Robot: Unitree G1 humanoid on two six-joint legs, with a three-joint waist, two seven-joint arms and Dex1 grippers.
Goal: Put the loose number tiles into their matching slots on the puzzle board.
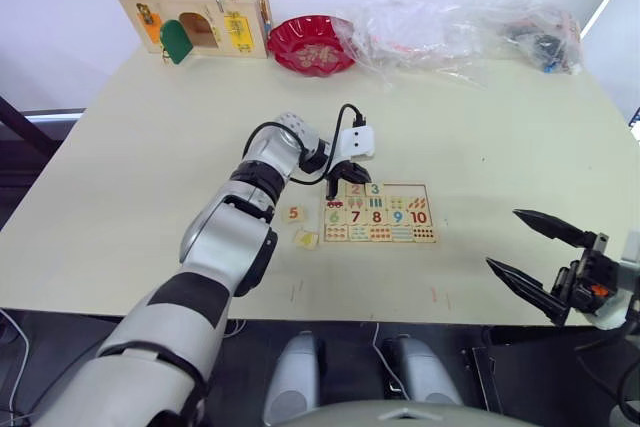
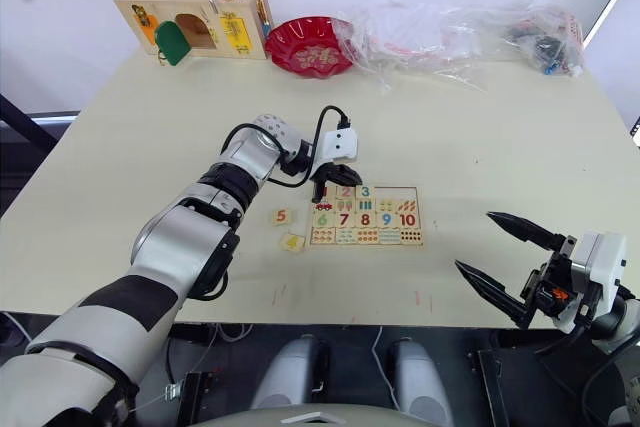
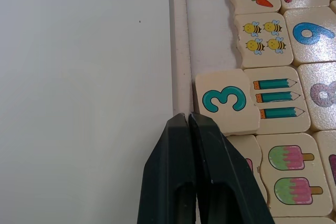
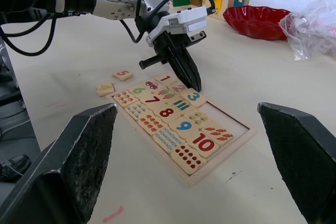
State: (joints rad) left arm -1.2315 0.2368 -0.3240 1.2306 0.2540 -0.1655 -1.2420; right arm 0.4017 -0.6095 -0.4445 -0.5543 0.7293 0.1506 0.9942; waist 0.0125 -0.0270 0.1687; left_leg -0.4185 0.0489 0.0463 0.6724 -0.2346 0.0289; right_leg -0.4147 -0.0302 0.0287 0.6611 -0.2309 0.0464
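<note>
The puzzle board point(image 1: 381, 213) lies near the table's front middle, with digits 6 to 10 and picture rows. Tiles 2 point(image 1: 354, 188) and 3 point(image 3: 224, 100) sit in its top row; tile 3 lies slightly askew against the frame. The slots point(image 3: 209, 30) beyond tile 3 are bare. My left gripper point(image 3: 187, 117) is shut with nothing in it, its tips down at the board's top edge beside tile 3. Two loose tiles lie left of the board: the 5 point(image 1: 294, 213) and a yellowish one point(image 1: 306, 239). My right gripper point(image 1: 502, 237) hangs open over the table's front right part.
A wooden box with coloured doors point(image 1: 197, 15) stands at the far left, a red bowl point(image 1: 312, 44) beside it, and crumpled clear plastic bags point(image 1: 460, 32) along the far right. The table's front edge point(image 1: 400, 322) runs just below the board.
</note>
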